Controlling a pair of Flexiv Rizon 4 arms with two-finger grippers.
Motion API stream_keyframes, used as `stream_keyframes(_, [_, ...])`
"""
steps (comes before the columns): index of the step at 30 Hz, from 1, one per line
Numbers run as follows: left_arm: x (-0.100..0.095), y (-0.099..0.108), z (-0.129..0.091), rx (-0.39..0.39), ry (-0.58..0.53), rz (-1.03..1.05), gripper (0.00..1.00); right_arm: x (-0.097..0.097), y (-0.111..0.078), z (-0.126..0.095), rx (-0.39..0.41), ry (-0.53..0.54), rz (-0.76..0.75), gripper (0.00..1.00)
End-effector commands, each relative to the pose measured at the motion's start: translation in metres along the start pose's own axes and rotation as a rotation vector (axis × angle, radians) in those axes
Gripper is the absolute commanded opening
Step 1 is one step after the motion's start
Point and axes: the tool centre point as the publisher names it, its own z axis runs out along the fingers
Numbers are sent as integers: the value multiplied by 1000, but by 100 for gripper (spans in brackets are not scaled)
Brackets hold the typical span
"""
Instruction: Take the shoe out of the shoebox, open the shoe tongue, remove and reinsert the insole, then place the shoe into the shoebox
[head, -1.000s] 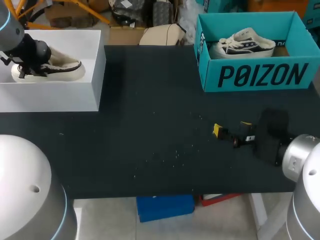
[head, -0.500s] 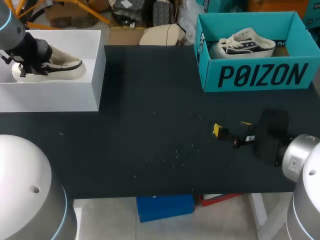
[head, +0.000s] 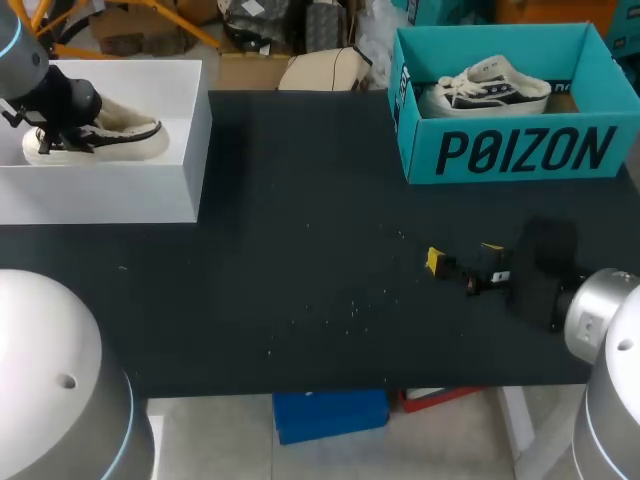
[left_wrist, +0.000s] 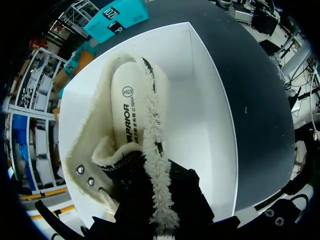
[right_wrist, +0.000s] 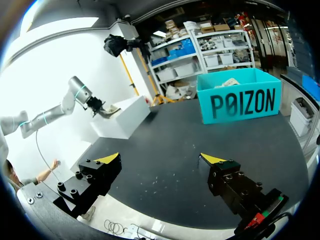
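Now | cream fleece-lined shoe (head: 120, 138) within white cardboard shoebox (head: 150, 195), long axis along the box, heel toward the table's middle, laced front at left gripper (head: 60, 115) | left wrist view alone shows printed insole (left_wrist: 127, 115) and metal eyelets (left_wrist: 80, 170); its grip cannot be told | right gripper (head: 463, 255) wide apart, empty, over black table (head: 300, 280).

far left, the left gripper (head: 52, 133) grips the cream shoe (head: 125, 140) inside the white shoebox (head: 100, 195); near right, the right gripper (head: 463, 255) hangs spread above the black table (head: 300, 250).
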Motion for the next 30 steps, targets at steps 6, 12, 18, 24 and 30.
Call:
stream_keyframes(6, [-6, 19, 17, 5, 33, -9, 4, 2, -2, 1, -6, -4, 1, 100])
stream_keyframes(12, [-8, 34, 21, 11, 45, -16, 0, 2, -2, 1, -6, -4, 1, 100])
stream_keyframes(18, [2, 41, 25, 15, 58, -19, 1, 2, -2, 1, -6, -4, 1, 100])
stream_keyframes(24, [6, 42, 25, 7, 46, -7, 0, 2, -2, 1, -6, -4, 1, 100])
stream_keyframes(30, [0, 37, 12, -2, 26, 10, 0, 2, -2, 1, -6, -4, 1, 100])
